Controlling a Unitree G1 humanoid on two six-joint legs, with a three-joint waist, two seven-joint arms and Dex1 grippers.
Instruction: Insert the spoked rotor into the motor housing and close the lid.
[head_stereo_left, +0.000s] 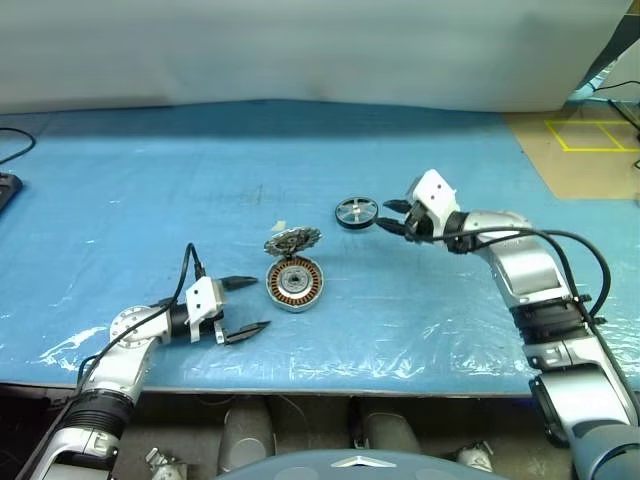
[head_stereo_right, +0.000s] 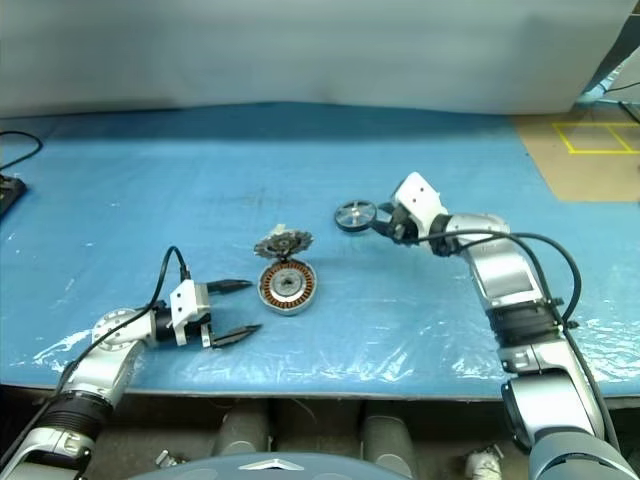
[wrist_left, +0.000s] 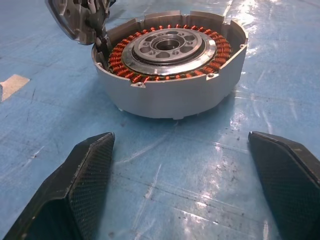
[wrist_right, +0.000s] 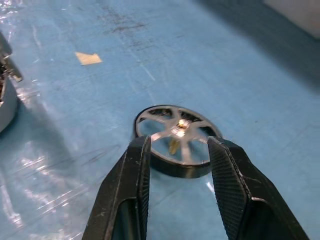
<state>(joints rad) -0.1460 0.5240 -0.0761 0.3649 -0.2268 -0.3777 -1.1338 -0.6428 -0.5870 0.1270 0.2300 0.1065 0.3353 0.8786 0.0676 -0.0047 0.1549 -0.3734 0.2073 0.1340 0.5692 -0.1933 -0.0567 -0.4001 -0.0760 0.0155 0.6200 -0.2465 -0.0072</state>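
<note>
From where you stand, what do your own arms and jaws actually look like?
Both arms are silvery-grey metal with ribbed black sleeves at the joints, and a thin black cable loops loosely along each. The left gripper and the right gripper each sit on a white block and end in two black, pointed fingers with a fine woven texture.

Right wrist view: near rim of the spoked rotor (wrist_right: 175, 145) hidden behind the right end effector (wrist_right: 177, 150) fingertips; can't tell if they touch it. The motor housing (wrist_right: 6, 100) cut off by pic edge, only a sliver of wall shows. Left wrist view: the lid (wrist_left: 80, 20) cut by frame edge, partly blurred; contact w/ housing rim unclear. Left end effector (wrist_left: 187, 145) finger bases cut off.
</note>
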